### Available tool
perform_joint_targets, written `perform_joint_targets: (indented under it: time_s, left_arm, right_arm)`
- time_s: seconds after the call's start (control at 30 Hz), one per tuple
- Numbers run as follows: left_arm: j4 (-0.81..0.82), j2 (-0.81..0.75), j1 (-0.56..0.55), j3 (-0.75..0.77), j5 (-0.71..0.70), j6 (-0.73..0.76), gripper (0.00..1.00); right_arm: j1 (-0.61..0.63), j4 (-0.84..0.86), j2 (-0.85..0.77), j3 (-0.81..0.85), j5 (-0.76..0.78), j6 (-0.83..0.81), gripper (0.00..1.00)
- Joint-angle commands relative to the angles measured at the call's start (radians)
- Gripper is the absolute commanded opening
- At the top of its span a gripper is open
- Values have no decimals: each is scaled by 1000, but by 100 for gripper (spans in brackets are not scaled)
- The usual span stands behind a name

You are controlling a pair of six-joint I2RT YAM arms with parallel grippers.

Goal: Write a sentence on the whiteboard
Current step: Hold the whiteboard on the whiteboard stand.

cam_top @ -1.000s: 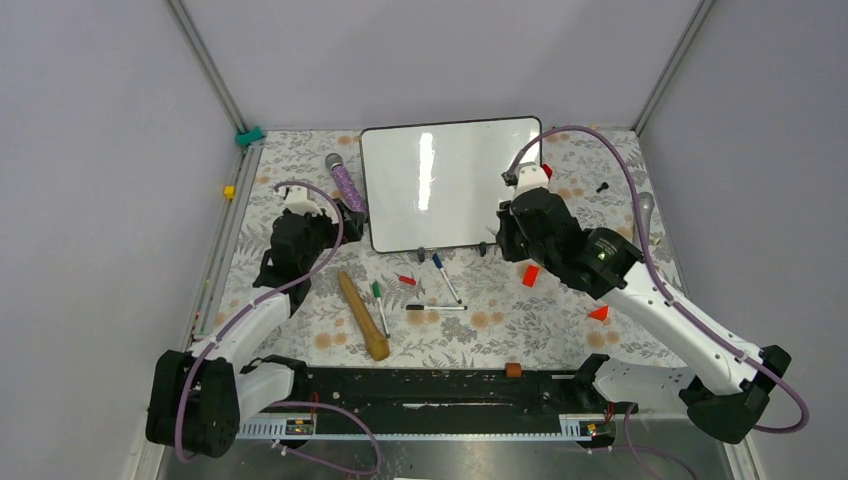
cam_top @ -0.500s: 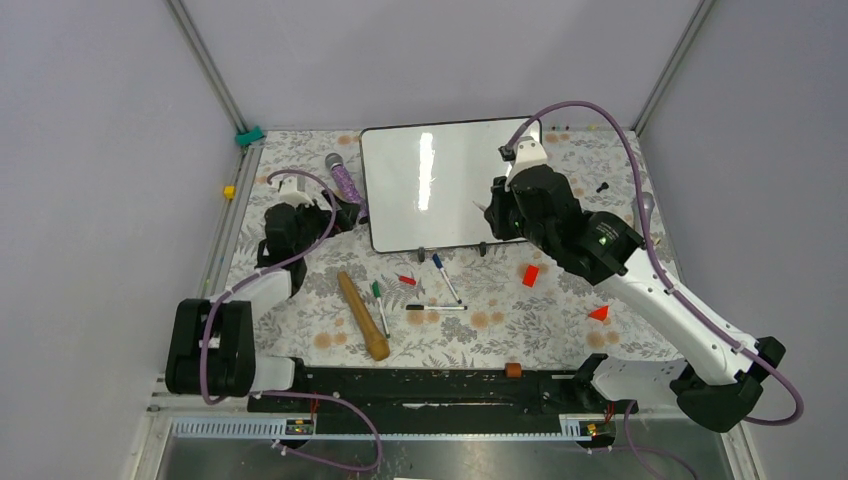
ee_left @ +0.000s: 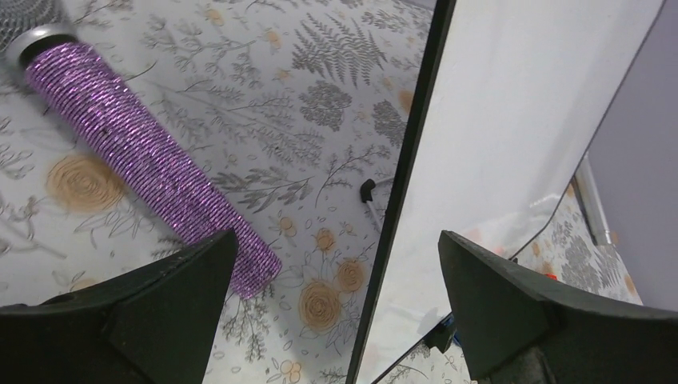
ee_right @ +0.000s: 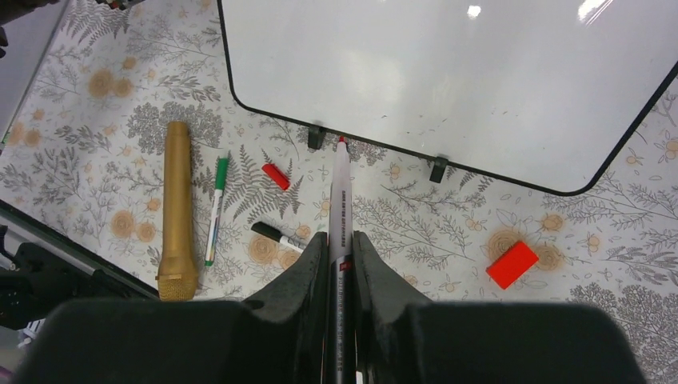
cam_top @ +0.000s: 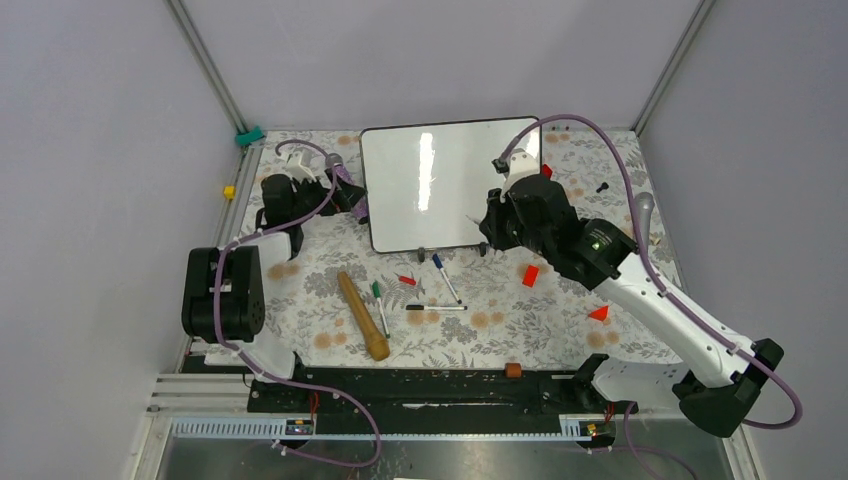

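Whiteboard (cam_top: 440,185) stands at the far middle of the desk (cam_top: 560,320).
Right pincer (ee_right: 340,240) clenches a red-tipped marker (ee_right: 340,188), its lower barrel hidden between the fingers; left pincer (ee_left: 337,240) is released, astride the board's left edge.

A robotics lab cell: plain grey panel walls (cam_top: 90,150), aluminium frame posts (cam_top: 207,65), a black mounting rail (cam_top: 430,385) edging the floral-clothed bench (cam_top: 500,330).

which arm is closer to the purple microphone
left. the left fingers, open, straddle the whiteboard at its left edge, the purple microphone just beside one finger. the right fingers, shut on a marker, are toward the board's right side, near its front edge.
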Motion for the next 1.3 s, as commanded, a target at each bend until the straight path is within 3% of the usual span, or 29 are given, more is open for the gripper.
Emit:
perform_joint_targets:
  time_s: [0.0,0.23,0.37,0.43,0.5,0.57,0.6,1.27]
  left_arm:
    - [48,46,8,72,145,38,99]
    - [83,229,9,225,416,-10,99]
    - [383,312,20,220,507,-189,99]
    - [458,386,25,269,567,-286,99]
    - [611,457,29,316,636,-445,99]
    - [863,522,37,344,665,-669,99]
    - [875,537,42,362,669,-708,99]
    - [873,452,46,374,761,-636,99]
  right_arm:
    - [-8,75,-53,-21,-58,-18,0]
    - [-8,104,-66,-64,-51,-23,0]
    - [-8,107,-55,-64,-61,-24,0]
    - [-8,106,-51,-61,-61,-24,0]
    - [-7,107,-47,-60,-59,-27,0]
    - [-8,109,-45,-60,-58,-29,0]
    - [-8,108,-45,-61,-59,-28,0]
    - [-8,121,-43,-71,-106,-11,0]
